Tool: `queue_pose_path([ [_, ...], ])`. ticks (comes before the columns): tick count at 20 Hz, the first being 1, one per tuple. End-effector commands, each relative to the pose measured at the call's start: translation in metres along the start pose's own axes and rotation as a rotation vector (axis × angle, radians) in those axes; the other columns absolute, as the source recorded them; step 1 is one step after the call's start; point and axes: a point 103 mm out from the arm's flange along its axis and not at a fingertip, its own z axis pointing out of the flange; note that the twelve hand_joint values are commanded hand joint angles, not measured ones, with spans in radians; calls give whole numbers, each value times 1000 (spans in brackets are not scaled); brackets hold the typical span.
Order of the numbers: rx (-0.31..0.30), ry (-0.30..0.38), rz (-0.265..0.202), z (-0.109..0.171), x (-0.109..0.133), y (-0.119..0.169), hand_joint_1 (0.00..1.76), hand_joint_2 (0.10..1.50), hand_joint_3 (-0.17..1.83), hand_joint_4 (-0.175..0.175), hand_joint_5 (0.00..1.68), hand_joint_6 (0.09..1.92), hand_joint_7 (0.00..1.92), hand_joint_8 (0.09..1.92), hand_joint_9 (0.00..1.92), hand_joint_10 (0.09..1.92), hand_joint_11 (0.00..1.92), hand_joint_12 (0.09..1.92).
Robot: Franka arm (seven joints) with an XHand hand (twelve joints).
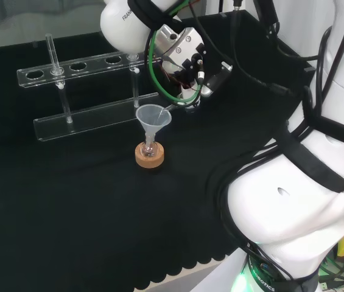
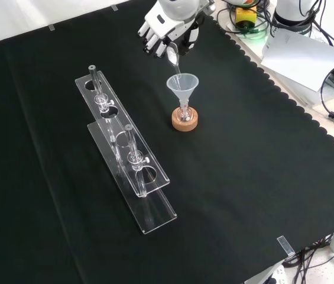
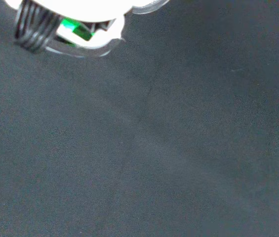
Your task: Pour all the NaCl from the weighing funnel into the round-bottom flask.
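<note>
The weighing funnel (image 2: 173, 54) is tilted spout-down just above the rim of a clear funnel (image 2: 182, 87), pinched in the curled fingers of the hand (image 2: 165, 31) at the top of the front view. That clear funnel sits in the neck of the small round-bottom flask (image 2: 184, 112), upright on a cork ring (image 2: 185, 120). A clear tube rack (image 2: 125, 151) stands to its left on the black-clothed tabletop (image 2: 261, 177).

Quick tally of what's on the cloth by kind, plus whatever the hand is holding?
Clear rack: 1
Clear funnel: 1
Small flask under it: 1
Cork ring stand: 1
Weighing funnel, held by the hand: 1
Total: 5
</note>
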Motion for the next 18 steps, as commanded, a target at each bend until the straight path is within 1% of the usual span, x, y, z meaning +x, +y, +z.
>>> queue_pose_path([
  [1, 1, -22, -3, -2, 2, 1, 1100, 602, 858, 175, 1166, 962, 610, 600, 905, 465, 581, 1250],
  [18, 15, -77, 3, -14, 3, -1, 1100, 603, 856, 175, 1166, 959, 608, 599, 897, 460, 578, 1251],
])
